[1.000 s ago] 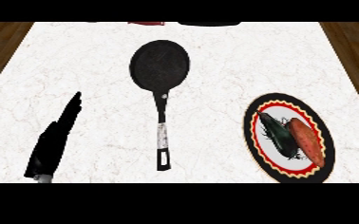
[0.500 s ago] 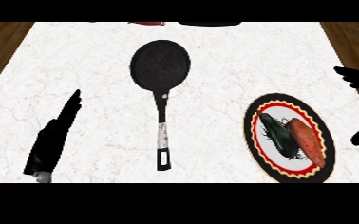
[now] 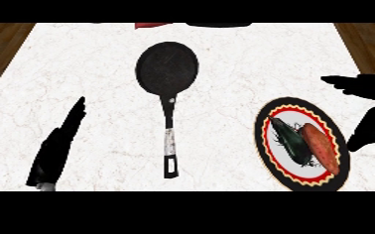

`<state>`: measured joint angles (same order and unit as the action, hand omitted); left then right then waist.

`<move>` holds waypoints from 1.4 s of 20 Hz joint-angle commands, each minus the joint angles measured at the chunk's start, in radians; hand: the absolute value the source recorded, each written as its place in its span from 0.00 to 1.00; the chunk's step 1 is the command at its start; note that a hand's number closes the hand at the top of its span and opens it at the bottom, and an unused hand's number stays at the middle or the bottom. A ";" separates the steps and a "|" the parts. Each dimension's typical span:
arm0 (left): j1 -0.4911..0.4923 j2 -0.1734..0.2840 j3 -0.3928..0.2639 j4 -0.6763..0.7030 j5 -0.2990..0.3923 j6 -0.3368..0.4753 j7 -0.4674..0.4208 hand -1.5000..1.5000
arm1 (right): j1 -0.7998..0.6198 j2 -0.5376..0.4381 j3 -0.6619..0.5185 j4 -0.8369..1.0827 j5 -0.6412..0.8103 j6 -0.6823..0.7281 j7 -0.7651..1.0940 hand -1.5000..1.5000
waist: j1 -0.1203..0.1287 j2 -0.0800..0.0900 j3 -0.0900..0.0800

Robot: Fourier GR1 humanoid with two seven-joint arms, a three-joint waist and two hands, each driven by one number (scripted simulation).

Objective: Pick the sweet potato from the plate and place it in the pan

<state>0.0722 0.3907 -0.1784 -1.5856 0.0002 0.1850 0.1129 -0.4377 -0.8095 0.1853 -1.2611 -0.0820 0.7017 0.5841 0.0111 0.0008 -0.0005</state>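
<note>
An orange-brown sweet potato (image 3: 321, 147) lies on the right half of a round plate (image 3: 273, 151) with a red and black rim, at the counter's right front. A dark green vegetable fills the plate's left half. The black pan (image 3: 167, 68) sits mid-counter, its handle (image 3: 169, 139) pointing toward me. My right hand (image 3: 360, 85) shows at the right edge, open, with one part above the plate and another (image 3: 364, 131) just right of it, not touching the potato. My left hand (image 3: 60, 146) rests open at the lower left with straight fingers.
A red object (image 3: 151, 25) and a dark object (image 3: 218, 24) are cut off at the counter's far edge. The white marble top (image 3: 95, 64) ends in wood at the upper left and upper right corners.
My right hand has come in from the right edge and moved left, closer to the plate. The left hand, pan and sweet potato have not moved.
</note>
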 commanded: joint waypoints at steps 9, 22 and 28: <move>-0.057 -0.032 0.057 0.025 -0.041 -0.051 0.038 0.50 | 0.042 0.110 -0.002 -0.089 0.048 0.107 0.189 0.00 | -0.012 -0.002 0.000; 0.028 -0.105 0.046 -0.049 -0.120 -0.046 0.051 0.50 | 0.070 0.191 0.018 -0.002 0.264 0.118 0.157 0.00 | -0.008 -0.001 0.001; -0.023 -0.113 0.096 -0.018 -0.110 -0.106 0.049 0.50 | 0.071 0.202 -0.033 -0.012 0.295 0.188 0.177 0.00 | -0.008 -0.001 0.000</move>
<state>0.0699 0.3081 -0.0784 -1.5945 -0.0862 0.0847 0.1345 -0.3556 -0.6237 0.1830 -1.2833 0.1788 0.8343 0.7423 0.0024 -0.0002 0.0001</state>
